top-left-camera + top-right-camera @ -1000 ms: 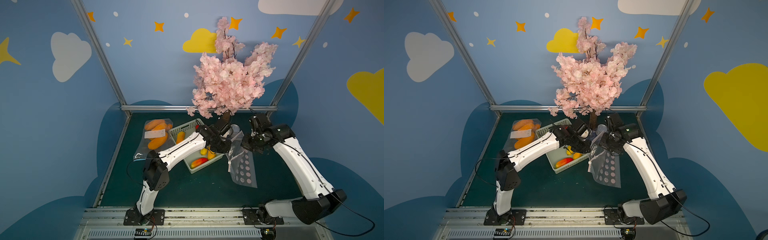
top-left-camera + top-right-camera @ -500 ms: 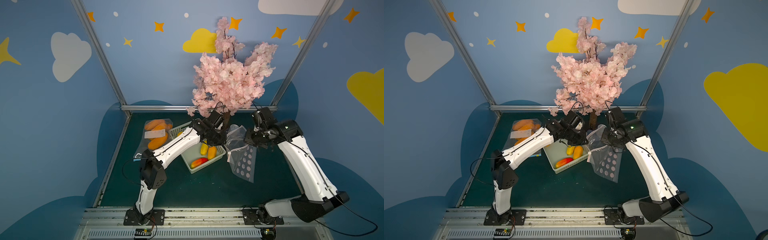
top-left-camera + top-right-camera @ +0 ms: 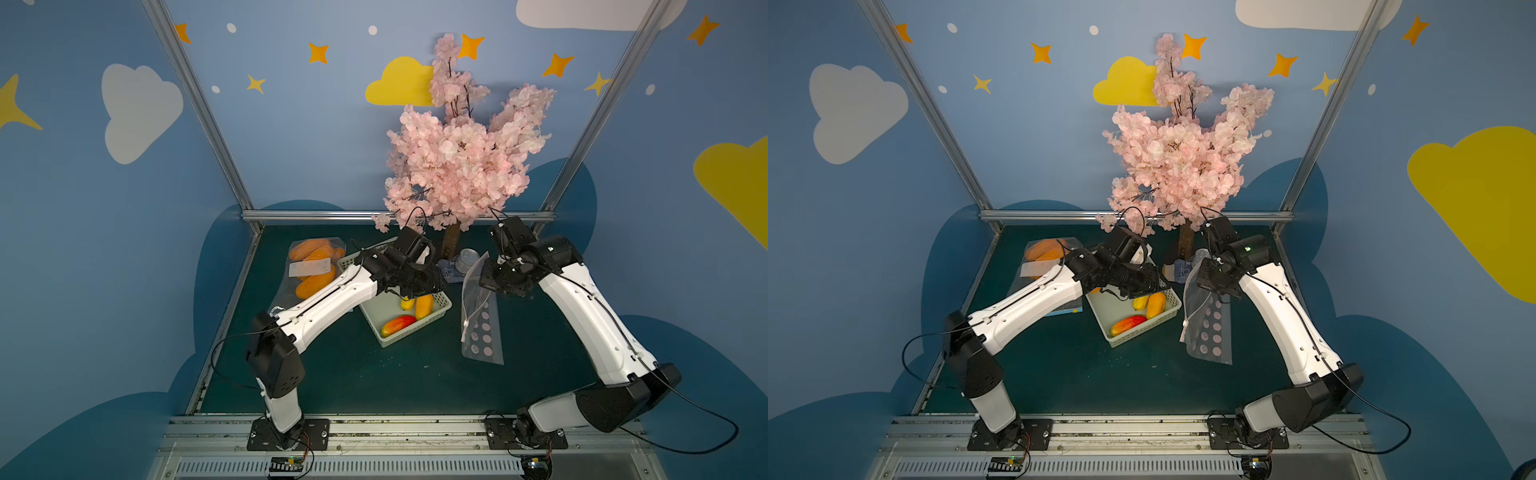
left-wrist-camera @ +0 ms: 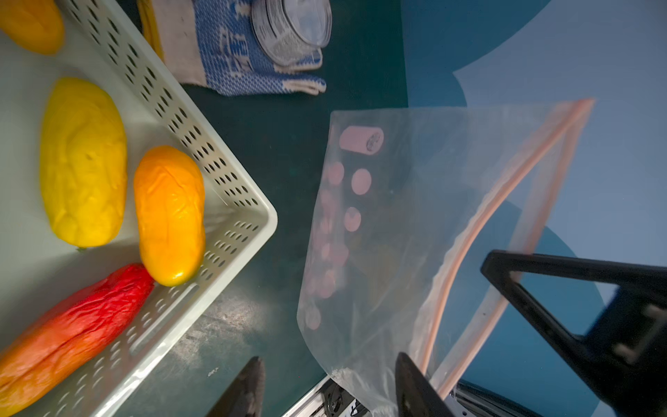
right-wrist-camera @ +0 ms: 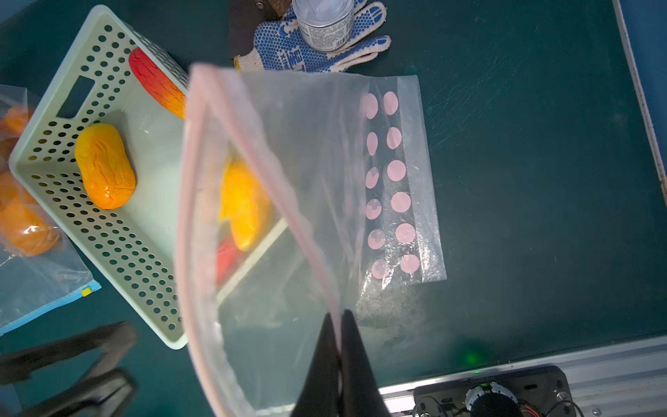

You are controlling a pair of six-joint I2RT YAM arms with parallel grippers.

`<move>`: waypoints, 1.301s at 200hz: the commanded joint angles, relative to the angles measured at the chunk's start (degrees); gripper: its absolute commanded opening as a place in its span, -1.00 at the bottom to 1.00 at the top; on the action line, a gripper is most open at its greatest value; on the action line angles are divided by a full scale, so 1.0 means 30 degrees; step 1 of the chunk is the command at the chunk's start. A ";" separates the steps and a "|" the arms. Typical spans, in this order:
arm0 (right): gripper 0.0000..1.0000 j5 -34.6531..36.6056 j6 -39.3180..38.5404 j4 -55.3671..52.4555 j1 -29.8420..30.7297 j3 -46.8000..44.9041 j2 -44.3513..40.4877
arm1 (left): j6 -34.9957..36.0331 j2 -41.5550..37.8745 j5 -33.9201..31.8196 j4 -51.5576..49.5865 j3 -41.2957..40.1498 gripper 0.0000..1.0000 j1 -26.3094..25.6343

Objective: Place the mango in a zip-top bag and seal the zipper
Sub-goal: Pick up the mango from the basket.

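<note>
Five mangoes lie in the pale green basket (image 3: 415,334): a yellow one (image 4: 83,162), two orange ones (image 4: 169,213) and two red-orange ones (image 4: 68,332). The clear zip-top bag (image 3: 482,328) with pink dots hangs to the right of the basket, its bottom resting on the mat. My right gripper (image 5: 339,319) is shut on the bag's pink zipper rim (image 5: 252,151), and the mouth gapes open. My left gripper (image 4: 330,386) is open between basket and bag. No bag film lies between its fingers.
A sealed bag of orange mangoes (image 3: 316,266) lies at the back left. A blue-and-white glove (image 4: 238,54) and a tin can (image 4: 292,29) sit by the trunk (image 3: 451,245) of the pink blossom tree, just behind the basket and the bag.
My left gripper has gone from shut to open and let go of the bag's mouth, ending over the basket's right corner. The right gripper keeps its hold on the rim.
</note>
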 commanded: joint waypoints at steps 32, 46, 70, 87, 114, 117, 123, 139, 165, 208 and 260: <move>-1.00 -0.0060 -0.0248 0.0413 -0.0038 -0.0201 0.0078 | 0.2879 0.0256 -0.2569 -0.1675 -0.0669 0.18 0.2713; -1.00 -0.0159 -0.0248 0.0499 -0.0040 -0.0201 0.0071 | 0.4416 0.1886 -0.2850 -0.2210 0.0180 0.20 0.3064; -1.00 -0.0302 -0.0277 0.0588 -0.0093 -0.0135 0.0115 | 0.6489 0.5343 -0.2980 -0.3106 0.2205 0.25 0.3402; -1.00 -0.0384 -0.0337 0.0560 -0.0157 -0.0113 0.0056 | 0.7617 0.7407 -0.2767 -0.3119 0.3614 0.29 0.3341; -1.00 -0.0542 -0.0395 0.0574 -0.0273 -0.0200 -0.0104 | 0.8217 0.9394 -0.2733 -0.2462 0.4984 0.34 0.3311; -1.00 -0.0571 -0.0395 0.0561 -0.0303 -0.0201 -0.0098 | 0.8209 0.9561 -0.2764 -0.2440 0.5121 0.34 0.3271; -1.00 -0.0637 -0.0395 0.0560 -0.0340 -0.0230 -0.0129 | 0.8224 0.9864 -0.2961 -0.2465 0.5432 0.35 0.3233; -1.00 -0.0756 -0.0426 0.0560 -0.0363 -0.0230 -0.0135 | 0.8345 1.0608 -0.3616 -0.2720 0.6058 0.35 0.3084; -1.00 -0.0966 -0.0478 0.0623 -0.0446 -0.0173 -0.0135 | 0.8354 1.1765 -0.4111 -0.3199 0.6542 0.31 0.2765; -1.00 -0.1136 -0.0574 0.0680 -0.0569 -0.0168 0.0040 | 0.7989 1.2063 -0.4373 -0.3287 0.6045 -0.04 0.2168; -1.00 -0.1333 -0.0702 0.0800 -0.0640 -0.0230 0.0110 | 0.7252 0.6694 -0.7101 -0.1760 0.3020 -0.54 0.1693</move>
